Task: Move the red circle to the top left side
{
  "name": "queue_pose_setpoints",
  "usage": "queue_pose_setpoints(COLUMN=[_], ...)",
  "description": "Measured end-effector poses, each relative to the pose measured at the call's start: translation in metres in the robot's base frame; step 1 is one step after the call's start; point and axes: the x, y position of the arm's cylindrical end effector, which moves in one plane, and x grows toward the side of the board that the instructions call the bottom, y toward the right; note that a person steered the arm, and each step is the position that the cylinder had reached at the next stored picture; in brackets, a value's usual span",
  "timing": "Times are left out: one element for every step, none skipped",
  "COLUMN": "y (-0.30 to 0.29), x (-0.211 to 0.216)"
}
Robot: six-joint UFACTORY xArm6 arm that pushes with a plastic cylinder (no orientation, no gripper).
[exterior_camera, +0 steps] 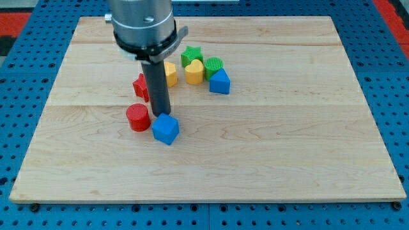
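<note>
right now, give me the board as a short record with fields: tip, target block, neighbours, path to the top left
tip: my tip sits just above the blue cube, right of the red circle
target: red circle, left of centre, far from the top left corner
neighbours: another red block partly behind the rod; yellow block, yellow heart, green star, green block, blue block clustered above
path: board toward the top left looks open

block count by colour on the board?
Red: 2, the red circle and a red block partly behind the rod
Blue: 2
Yellow: 2
Green: 2
Total: 8
My tip sits between the red circle and the near blue block.
</note>
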Motion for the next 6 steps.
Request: queue_pose_setpoints(y=[-0.037, -0.071, -0.079, -0.096, -0.108, -0.12], x=[0.018, 0.012, 0.03, 0.016, -0.016, -0.053])
